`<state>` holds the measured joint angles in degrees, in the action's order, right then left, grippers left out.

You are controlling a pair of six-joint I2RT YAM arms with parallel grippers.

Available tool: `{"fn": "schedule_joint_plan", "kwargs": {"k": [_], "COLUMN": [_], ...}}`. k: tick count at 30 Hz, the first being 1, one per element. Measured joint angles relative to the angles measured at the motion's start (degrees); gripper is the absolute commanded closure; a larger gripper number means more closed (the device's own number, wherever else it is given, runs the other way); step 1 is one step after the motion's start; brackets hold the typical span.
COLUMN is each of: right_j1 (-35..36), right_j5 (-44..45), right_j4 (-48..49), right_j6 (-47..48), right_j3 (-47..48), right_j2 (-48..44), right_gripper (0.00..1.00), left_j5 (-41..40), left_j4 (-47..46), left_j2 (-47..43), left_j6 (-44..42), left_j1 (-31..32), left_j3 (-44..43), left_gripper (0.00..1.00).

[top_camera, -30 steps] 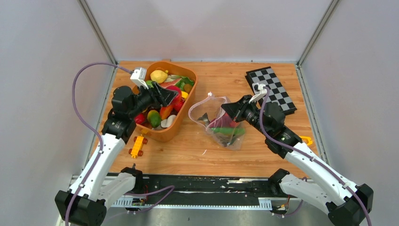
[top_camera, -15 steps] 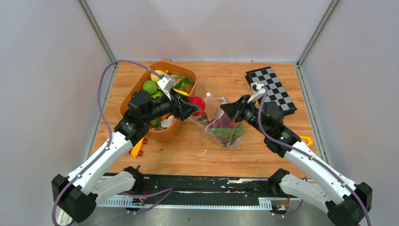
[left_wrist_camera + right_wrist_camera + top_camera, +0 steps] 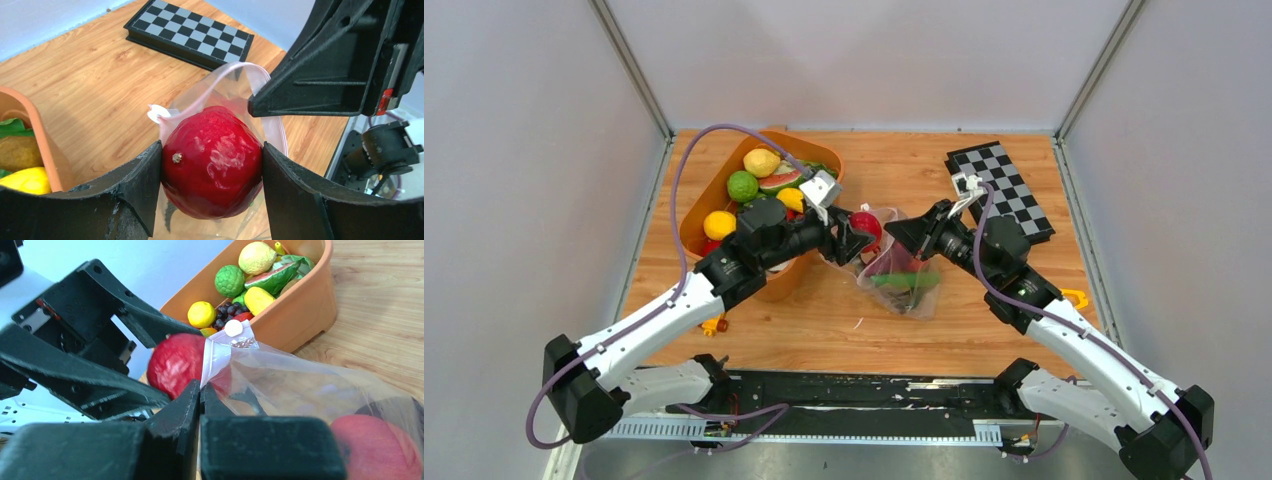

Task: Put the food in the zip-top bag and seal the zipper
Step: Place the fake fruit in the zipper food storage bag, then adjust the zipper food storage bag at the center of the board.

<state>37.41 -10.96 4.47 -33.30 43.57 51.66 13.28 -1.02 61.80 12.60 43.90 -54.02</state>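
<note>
Here the left gripper (image 3: 856, 232) clamps a glossy dark-red round plastic toy fruit (image 3: 212, 161) at the mouth of the clear crinkly zip-top bag (image 3: 300, 385). Its zipper edge (image 3: 216, 355) is pinched between the right gripper (image 3: 200, 390)'s closed jaws, near the orange oval tub (image 3: 305, 315).

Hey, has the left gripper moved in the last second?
Yes. The left gripper swung right, from over the orange tub to the bag mouth, holding a red fruit.

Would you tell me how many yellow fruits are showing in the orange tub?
3 yellow fruits: one at the far end, one in the middle, one by the left wall. Others may lie hidden.
</note>
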Motion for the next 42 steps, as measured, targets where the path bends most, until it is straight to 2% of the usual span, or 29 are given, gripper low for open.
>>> {"fn": "schedule_joint_plan", "kwargs": {"k": [5,8,10,12,13,14,20,24,28,33,42], "right_j1": [0.0,0.0,0.0,0.0,0.0,0.0,0.0,-0.1,-0.5,-0.9,-0.9], "right_j5": [-0.1,0.1,0.4,0.6,0.9,1.3,3.5,5.9,8.1,9.4,9.6], "right_j4": [0.5,0.6,0.6,0.6,0.6,0.6,0.4,0.0,-0.5,-0.8,-0.8], "right_j6": [0.0,0.0,0.0,0.0,0.0,0.0,-0.2,-1.2,-2.7,-3.9,-4.5], "right_j3": [0.0,0.0,0.0,0.0,0.0,0.0,0.0,0.0,-0.3,-0.6,-0.6], "right_j2": [0.0,-0.1,-0.2,-0.2,-0.2,-0.2,-0.2,-0.3,-1.0,-1.4,-1.4], "right_gripper": [1.00,1.00,1.00,1.00,1.00,1.00,1.00,1.00,1.00,1.00,1.00], "left_j5": [-5.3,-7.6,-8.6,-9.1,-9.2,-9.1,-8.0,-8.5,-14.5,-22.1,-10.3], "left_j4": [-0.1,0.0,0.1,0.3,0.5,0.7,2.9,5.1,8.6,17.4,14.5], "left_j2": [2.4,3.9,4.9,5.4,5.4,5.4,4.8,1.1,-3.7,-7.4,-10.3], "left_j6": [-2.6,-3.9,-4.5,-5.0,-5.3,-5.4,-5.7,-5.6,-3.8,3.1,17.7], "left_j1": [4.3,5.3,5.6,5.7,5.7,5.8,5.8,5.9,5.9,5.9,6.0], "left_j3": [-0.2,-0.2,-0.2,-0.2,-0.2,-0.2,-1.9,-3.4,-4.1,-4.7,3.8], "left_gripper": [0.44,0.29,0.24,0.12,0.02,0.00,0.00,0.00,0.00,0.01,0.08]}}
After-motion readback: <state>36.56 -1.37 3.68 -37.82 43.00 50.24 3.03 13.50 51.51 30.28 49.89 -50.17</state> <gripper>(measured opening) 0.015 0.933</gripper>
